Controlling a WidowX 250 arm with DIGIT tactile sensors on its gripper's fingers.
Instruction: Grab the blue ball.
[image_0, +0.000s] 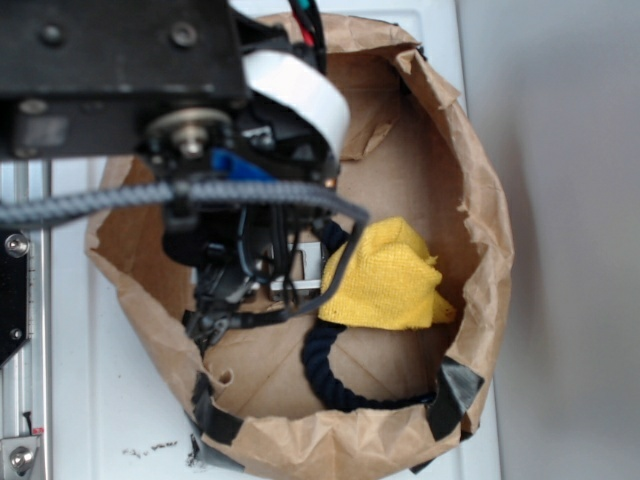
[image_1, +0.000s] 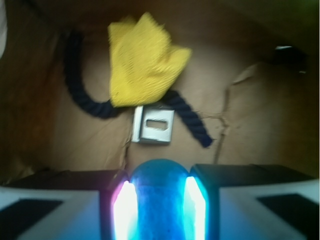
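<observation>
Exterior view. Brown paper bag (image_0: 480, 200), rolled down into a basin, on a white surface (image_0: 80, 400). Inside: yellow cloth (image_0: 390, 275); dark navy rope (image_0: 330, 375) curving beneath it; grey metal block (image_0: 308, 262), partly hidden. Robot arm (image_0: 120, 70) reaches down into the bag's left half; its gripper (image_0: 232, 295) is masked by cabling, so its closure cannot be read here. Blue ball not visible in this view.

Wrist view. Blue ball (image_1: 160, 200) sits between the two fingers (image_1: 125, 205), both sides touching it: pincer narrowed onto the ball. Beyond lie the block, cloth and rope on the bag floor.

Status, judged: grasp appears made; lift-off from the floor unconfirmed.
</observation>
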